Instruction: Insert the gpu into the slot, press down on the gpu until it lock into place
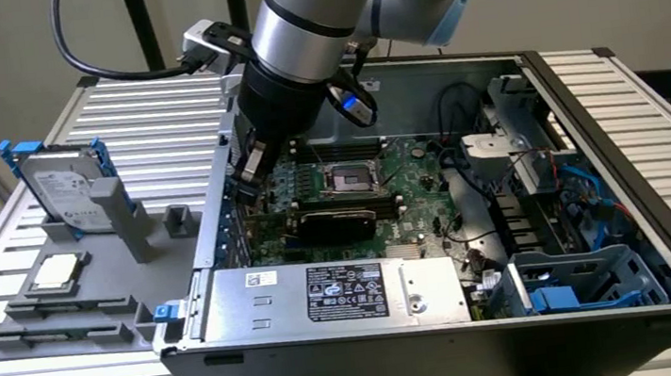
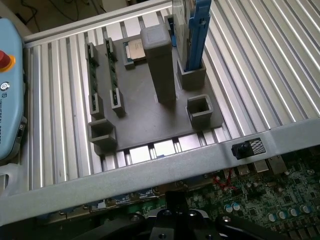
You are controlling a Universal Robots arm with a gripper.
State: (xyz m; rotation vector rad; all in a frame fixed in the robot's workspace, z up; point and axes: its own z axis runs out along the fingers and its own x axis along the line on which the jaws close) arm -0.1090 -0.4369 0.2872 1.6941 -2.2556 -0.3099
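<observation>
Press straight down, evenly — end effector [image 1: 260, 163] fingers together, holding nothing, above the gpu [image 1: 336, 218] standing on edge on the motherboard [image 1: 418, 188], just behind the silver box [image 1: 335, 294].

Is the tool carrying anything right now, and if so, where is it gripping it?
Nothing is held. The tool is shut and empty, down by the case's edge, while the black card already sits on the board.

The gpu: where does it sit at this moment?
In the exterior view the gpu stands on edge on the green motherboard inside the open computer case, just behind the silver labelled box and in front of the processor socket.
</observation>
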